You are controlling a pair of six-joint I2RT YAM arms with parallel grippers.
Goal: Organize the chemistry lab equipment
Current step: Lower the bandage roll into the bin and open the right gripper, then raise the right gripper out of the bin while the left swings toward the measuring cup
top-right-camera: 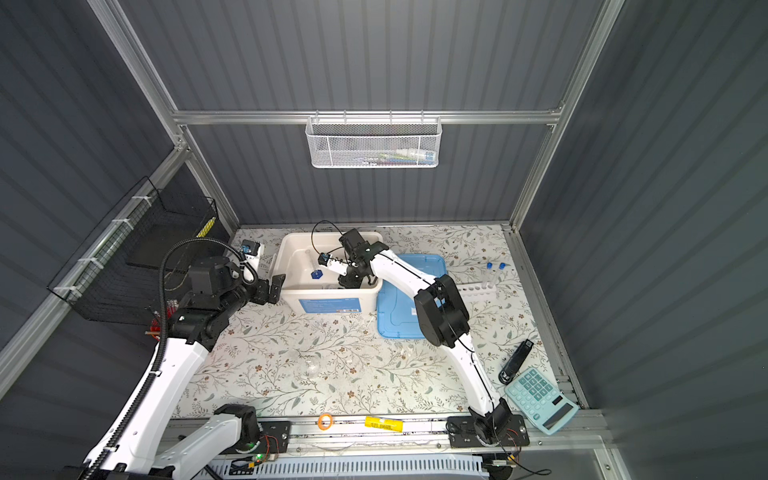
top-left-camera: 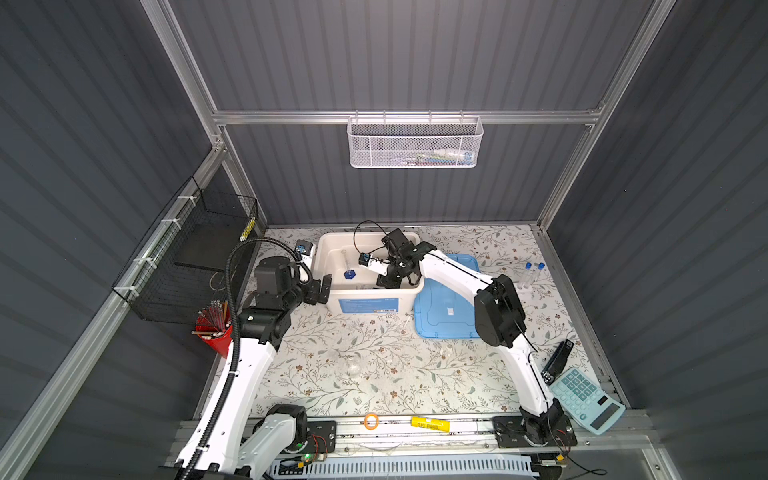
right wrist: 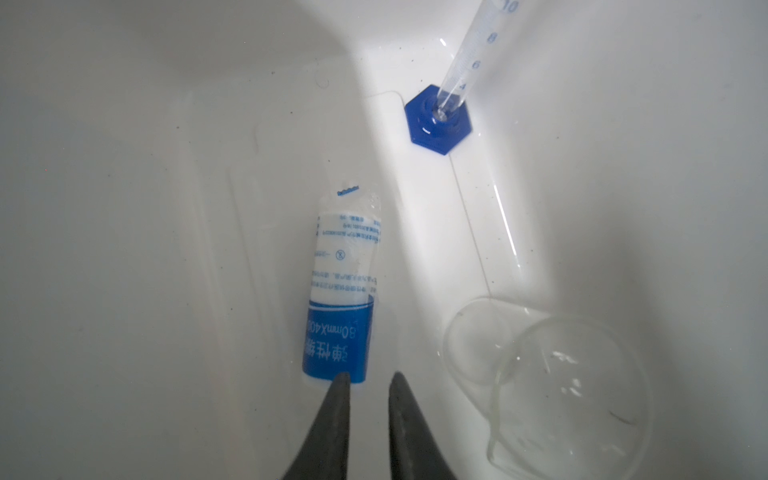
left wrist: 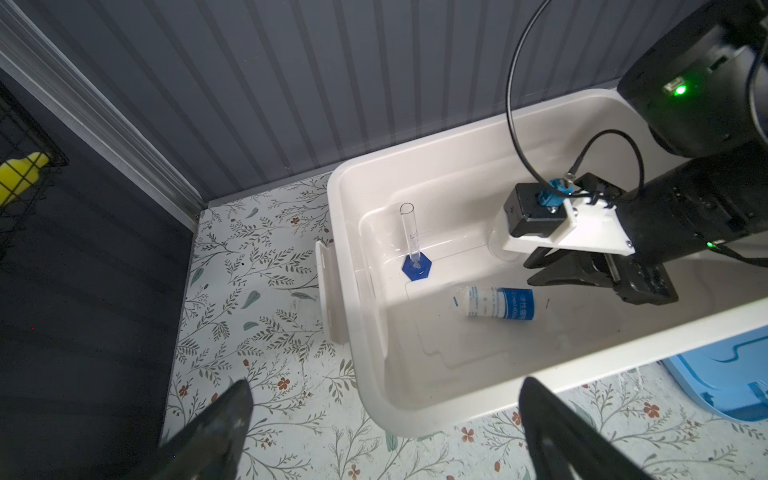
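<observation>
Right gripper [right wrist: 370,376] reaches down inside the white plastic storage bin [top-left-camera: 322,266], its two dark fingers a narrow gap apart with nothing between them. One fingertip shows against the blue end of the white-and-blue wrapped bandage roll; whether it touches cannot be told. That roll lies on its side on the bin floor. Near it, but apart from it, a clear glass beaker stands upright. Farther along the bin floor the clear graduated cylinder on a blue hexagonal base [right wrist: 438,118] stands upright, towards the bin's left end in both top views.

Left gripper [left wrist: 386,383] hovers outside the bin just beside that left end, over the floral-patterned table [top-left-camera: 415,390], jaws spread wide and empty.

A light blue plastic lid [top-left-camera: 444,307] lies flat on the table just beside the bin's right side, with the right arm passing over it. To the right of the lid, two blue-capped clear tubes [top-left-camera: 534,270] stand in a white holed rack [top-right-camera: 473,289]. A clear round flask [top-left-camera: 353,365] rests on the open table in front of the bin, well apart from both grippers. At the table's near right corner sit a pale blue calculator [top-left-camera: 586,399] and a black stapler [top-left-camera: 559,359]; a red cup of sticks [top-left-camera: 216,336] stands at the left edge
</observation>
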